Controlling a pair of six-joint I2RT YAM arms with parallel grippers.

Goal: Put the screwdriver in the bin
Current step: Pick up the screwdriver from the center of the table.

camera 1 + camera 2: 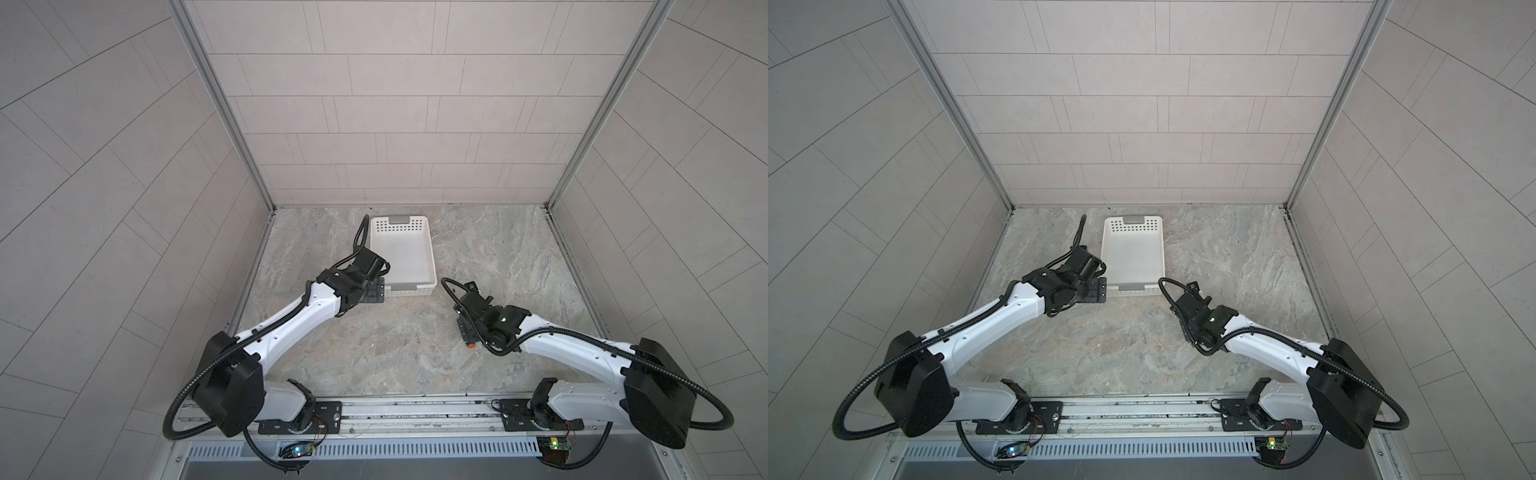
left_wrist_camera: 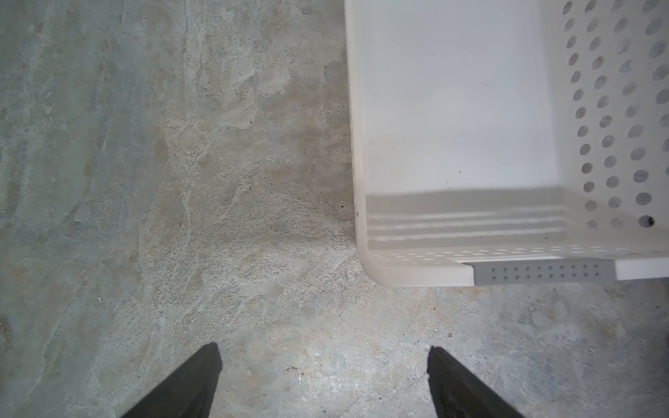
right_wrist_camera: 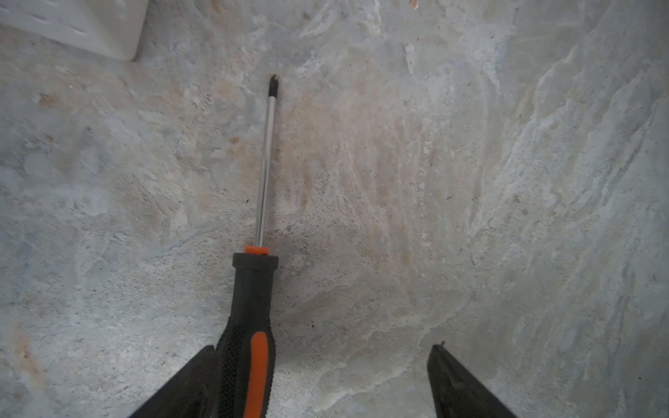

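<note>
Right gripper (image 3: pixel 322 380), right wrist view: jaws spread wide over the stone-patterned tabletop (image 3: pixel 470 181), not clamped on anything. The screwdriver (image 3: pixel 253 325) lies flat on the tabletop between them, its black-and-orange handle just beside one finger (image 3: pixel 188 383) and well apart from the opposite finger; whether handle and finger touch cannot be told. The shaft points away from the gripper, its tip near a corner of the bin (image 3: pixel 72 25).

Left wrist view: left gripper (image 2: pixel 322 380) with jaws spread, nothing between them. It hangs above bare tabletop just off a corner of the white bin (image 2: pixel 416 275), whose floor holds nothing.

Both top views: bin (image 1: pixel 409 253) toward the rear, left arm at its near-left corner. In a top view the screwdriver's orange butt end (image 1: pixel 471 345) shows under the right wrist, outside the bin.
</note>
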